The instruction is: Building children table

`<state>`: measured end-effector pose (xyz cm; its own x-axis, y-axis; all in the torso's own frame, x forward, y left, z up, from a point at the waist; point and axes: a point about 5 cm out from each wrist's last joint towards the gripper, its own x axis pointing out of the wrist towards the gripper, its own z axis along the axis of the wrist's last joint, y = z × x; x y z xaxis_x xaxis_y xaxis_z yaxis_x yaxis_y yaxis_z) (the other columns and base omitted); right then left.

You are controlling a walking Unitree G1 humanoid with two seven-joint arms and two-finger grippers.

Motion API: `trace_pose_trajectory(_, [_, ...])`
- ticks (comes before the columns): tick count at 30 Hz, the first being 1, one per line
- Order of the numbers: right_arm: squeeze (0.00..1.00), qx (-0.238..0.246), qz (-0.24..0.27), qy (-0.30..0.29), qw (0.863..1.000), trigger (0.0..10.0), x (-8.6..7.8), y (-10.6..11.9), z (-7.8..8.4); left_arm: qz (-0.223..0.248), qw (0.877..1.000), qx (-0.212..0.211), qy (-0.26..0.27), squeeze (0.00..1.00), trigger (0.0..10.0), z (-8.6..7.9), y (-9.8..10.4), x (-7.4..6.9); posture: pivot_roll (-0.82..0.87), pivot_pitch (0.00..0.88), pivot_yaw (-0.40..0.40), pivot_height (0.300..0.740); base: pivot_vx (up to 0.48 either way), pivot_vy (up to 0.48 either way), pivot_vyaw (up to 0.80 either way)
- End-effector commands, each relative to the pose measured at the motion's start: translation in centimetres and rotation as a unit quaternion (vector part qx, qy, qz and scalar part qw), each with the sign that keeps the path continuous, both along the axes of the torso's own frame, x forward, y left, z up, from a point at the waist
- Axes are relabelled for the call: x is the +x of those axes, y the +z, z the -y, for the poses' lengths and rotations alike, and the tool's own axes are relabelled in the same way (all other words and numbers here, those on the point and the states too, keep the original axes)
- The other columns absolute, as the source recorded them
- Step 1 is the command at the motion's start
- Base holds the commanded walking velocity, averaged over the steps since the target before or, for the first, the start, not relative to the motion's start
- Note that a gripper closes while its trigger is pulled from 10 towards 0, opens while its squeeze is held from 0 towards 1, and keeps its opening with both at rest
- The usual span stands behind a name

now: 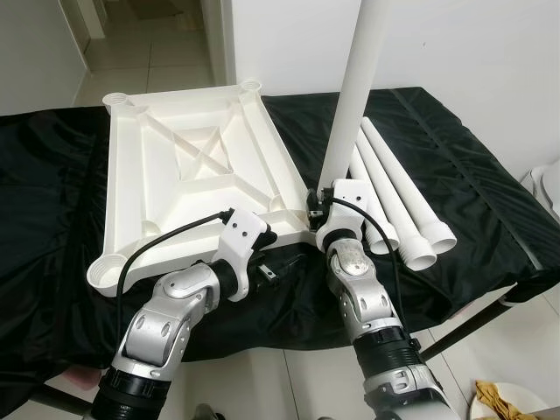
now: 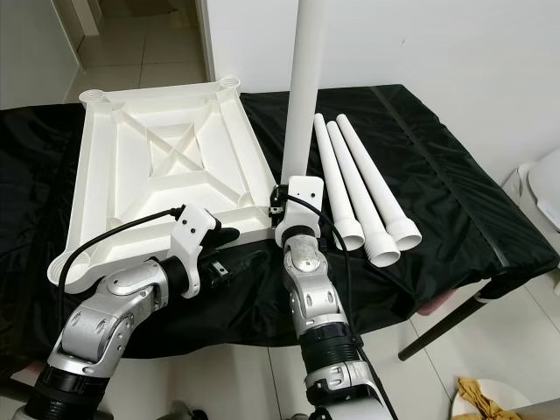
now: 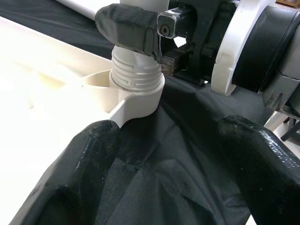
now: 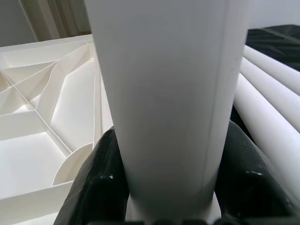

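The head views are evenly and brightly lit, sharp throughout; the black cloth (image 1: 455, 175) shows soft sheen along its folds; in the left wrist view the white tabletop (image 3: 42, 93) beside the cloth is blown out to glare; close black fingers (image 3: 84, 178) there blur, out of focus.

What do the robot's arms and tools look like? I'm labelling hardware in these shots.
Both arms are silver with black ribbed cuffs. Each white wrist housing carries a black cable. The left tool and right tool each have two black, matte fingers.
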<state>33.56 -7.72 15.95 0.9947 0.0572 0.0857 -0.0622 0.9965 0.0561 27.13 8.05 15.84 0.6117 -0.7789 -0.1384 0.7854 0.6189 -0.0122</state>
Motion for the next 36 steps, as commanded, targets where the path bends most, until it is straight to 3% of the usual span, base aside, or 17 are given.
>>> trace_pose_trajectory(1, [0.0, 0.046, -0.013, 0.024, 0.999, 10.0, -0.4, 0.0, -1.8, -0.001, 1.0, 0.0, 0.013, 0.0, 10.0, -0.1, 0.0, 0.0, -0.05, 0.054, 0.014, 0.74, 0.0, 0.0, 0.0])
trace_pose_trajectory(2, [0.13, 0.054, -0.009, 0.029, 0.998, 10.0, -0.4, 0.3, -1.4, 0.0, 1.0, -0.001, 0.012, 0.0, 10.0, 0.0, 0.0, 0.1, -0.05, 0.053, 0.015, 0.74, 0.0, 0.0, 0.0])
trace_pose_trajectory(5, [0.13, 0.054, -0.008, 0.029, 0.998, 10.0, -0.3, 0.3, -1.2, 0.0, 1.0, -0.002, 0.012, 0.0, 10.0, 0.0, 0.0, 0.1, -0.05, 0.054, 0.015, 0.74, 0.0, 0.0, 0.0])
trace_pose_trajectory(6, [1.0, 0.055, -0.005, 0.025, 0.998, 10.0, -0.2, 0.4, -0.8, 0.0, 1.0, -0.002, 0.012, 0.0, 10.0, 0.1, 0.0, 0.1, -0.06, 0.053, 0.015, 0.74, 0.0, 0.0, 0.0])
trace_pose_trajectory(16, [1.0, 0.052, 0.024, 0.113, 0.992, 10.0, -0.2, 1.7, 0.1, 0.004, 1.0, -0.007, 0.011, 0.0, 10.0, 0.4, 0.2, 0.4, -0.06, 0.057, 0.012, 0.74, 0.0, 0.0, 0.0])
trace_pose_trajectory(17, [0.87, 0.045, 0.026, 0.12, 0.991, 10.0, -0.1, 1.8, 0.6, 0.004, 1.0, -0.008, 0.011, 0.0, 10.0, 0.4, 0.2, 0.4, -0.06, 0.058, 0.012, 0.74, 0.0, 0.0, 0.0])
trace_pose_trajectory(18, [0.0, 0.038, 0.025, 0.127, 0.991, 10.0, 0.0, 1.9, 1.1, 0.005, 1.0, -0.008, 0.012, 0.0, 10.0, 0.4, 0.3, 0.4, -0.06, 0.058, 0.012, 0.74, 0.0, 0.0, 0.0])
trace_pose_trajectory(23, [0.0, 0.019, 0.029, 0.153, 0.988, 10.0, 0.1, 2.2, 2.6, 0.006, 1.0, -0.009, 0.011, 0.0, 10.0, 0.5, 0.4, 0.4, -0.07, 0.057, 0.012, 0.74, 0.0, 0.0, 0.0])
trace_pose_trajectory(25, [0.0, -0.011, 0.036, 0.172, 0.984, 10.0, 0.3, 2.3, 3.9, 0.007, 1.0, -0.009, 0.011, 0.0, 10.0, 0.5, 0.4, 0.5, -0.07, 0.058, 0.012, 0.74, 0.0, 0.0, 0.0])
trace_pose_trajectory(30, [0.0, -0.056, 0.021, 0.25, 0.966, 10.0, 0.3, 1.7, 6.1, 0.008, 1.0, -0.009, 0.011, 0.0, 10.0, 0.4, 0.4, 0.5, -0.06, 0.055, 0.014, 0.74, 0.0, 0.0, 0.0])
trace_pose_trajectory(36, [0.0, -0.08, 0.0, 0.284, 0.955, 10.0, 0.6, 1.1, 7.8, 0.008, 1.0, -0.009, 0.01, 0.0, 10.0, 0.4, 0.4, 0.4, -0.06, 0.052, 0.016, 0.74, 0.0, 0.0, 0.0])
